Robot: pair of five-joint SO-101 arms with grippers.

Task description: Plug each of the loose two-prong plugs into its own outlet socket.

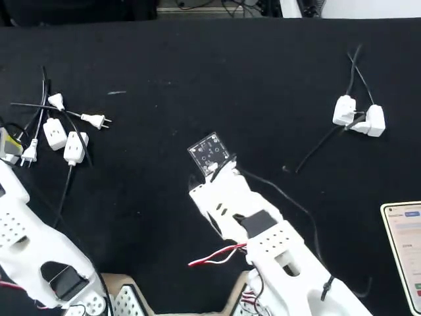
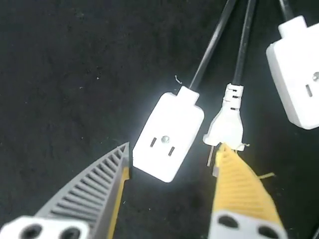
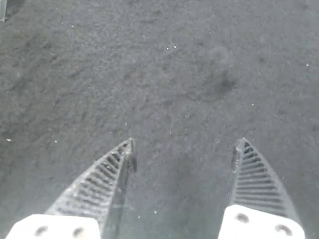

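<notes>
At the table's left lie three white outlet sockets [image 1: 54, 133] [image 1: 75, 147] on black cords, with loose two-prong plugs [image 1: 96, 120] [image 1: 56, 101] [image 1: 29, 153] around them. My left gripper [image 1: 8, 146] hovers at that cluster's left edge. In the left wrist view it [image 2: 172, 157] is open, with a white socket [image 2: 167, 137] lying between its fingers. A white plug [image 2: 226, 127] sits right at the yellow fingertip [image 2: 224, 157], and a second socket [image 2: 296, 84] lies beyond it. My right gripper [image 1: 210, 158] [image 3: 183, 149] stands open over bare black cloth at the table's middle.
Two more white plug-and-socket pieces [image 1: 358, 117] with black cords lie together at the far right. A phone-like screen [image 1: 402, 250] rests at the right edge. Black cloth [image 1: 197, 79] covers the table; red and white wires [image 1: 214, 257] hang by the right arm.
</notes>
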